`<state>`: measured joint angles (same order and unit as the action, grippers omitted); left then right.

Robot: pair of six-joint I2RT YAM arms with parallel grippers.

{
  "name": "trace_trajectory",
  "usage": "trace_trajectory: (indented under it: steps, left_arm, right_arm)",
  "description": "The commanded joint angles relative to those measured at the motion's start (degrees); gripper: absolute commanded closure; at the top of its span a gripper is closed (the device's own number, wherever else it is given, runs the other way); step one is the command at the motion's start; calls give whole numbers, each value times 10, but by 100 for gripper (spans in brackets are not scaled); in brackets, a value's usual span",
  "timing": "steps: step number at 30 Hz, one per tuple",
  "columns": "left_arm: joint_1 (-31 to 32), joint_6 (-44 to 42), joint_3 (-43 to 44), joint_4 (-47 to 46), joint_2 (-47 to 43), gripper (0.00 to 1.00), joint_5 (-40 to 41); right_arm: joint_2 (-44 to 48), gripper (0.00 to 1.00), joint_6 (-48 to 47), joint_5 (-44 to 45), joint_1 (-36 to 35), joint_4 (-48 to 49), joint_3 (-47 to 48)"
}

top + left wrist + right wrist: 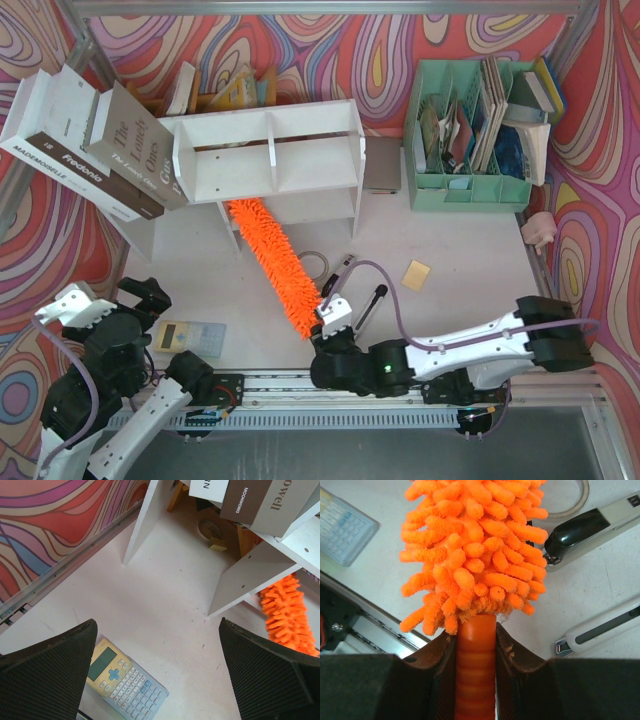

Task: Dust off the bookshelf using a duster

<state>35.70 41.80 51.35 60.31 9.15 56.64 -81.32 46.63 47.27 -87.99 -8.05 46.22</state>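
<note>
Duster (272, 255) tip runs under bookshelf (300, 125) lower edge; right tool (476, 636) clamped on its handle. Left tool (157, 630) gapes wide, empty (calculator (125, 680) beneath), white desk (165, 605) open up to the shelf leg.

Bright orange duster (272, 265), white bookshelf (270, 125), mint-green file organizer (470, 192), swirling pink-orange-purple walls (380, 50), yellow note (416, 275)

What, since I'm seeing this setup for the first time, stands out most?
The bright orange duster slants across the middle of the table, tip under the white bookshelf, handle clamped in the right gripper. Swirly multicolored walls surround everything, and big books lean at far left.
</note>
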Motion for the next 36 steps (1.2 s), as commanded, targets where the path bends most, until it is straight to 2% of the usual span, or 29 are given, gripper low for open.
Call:
trace_trajectory:
  steps: [1, 5, 8, 10, 15, 17, 19, 21, 24, 26, 29, 31, 36]
  left_arm:
    - [2, -1, -4, 9, -5, 2, 7]
    - [2, -1, -3, 8, -7, 2, 7]
    - [2, -1, -4, 8, -10, 2, 7]
    - [2, -1, -4, 8, -10, 2, 7]
    - [2, -1, -4, 8, -6, 2, 7]
    - [2, -1, -4, 8, -4, 2, 7]
    - [2, -1, -4, 7, -4, 2, 7]
    - [2, -1, -4, 7, -4, 2, 7]
    - [2, -1, -4, 8, -4, 2, 8]
    - [2, 0, -4, 9, -4, 2, 9]
    - [2, 0, -4, 7, -2, 2, 8]
    - [2, -1, -4, 8, -2, 2, 7]
    - [2, -1, -5, 8, -2, 2, 8]
  right_arm:
    - [65, 100, -38, 35, -12, 84, -24]
    - [65, 100, -20, 69, -27, 66, -19]
    - [63, 100, 61, 101, -27, -3, -12]
    - [57, 100, 190, 139, -27, -138, 10]
    - [11, 100, 612, 189, -27, -520, 68]
    - [-16, 100, 680, 188, -27, -585, 88]
    - [-39, 100, 710, 185, -27, -620, 108]
    - [-53, 100, 691, 190, -31, -614, 117]
    - [-42, 100, 516, 199, -40, -488, 112]
    - [-10, 100, 360, 185, -42, -334, 79]
    - [60, 100, 95, 129, -42, -48, -4]
    - [75, 100, -21, 88, -42, 78, -37]
    - [31, 100, -94, 44, -42, 106, 1]
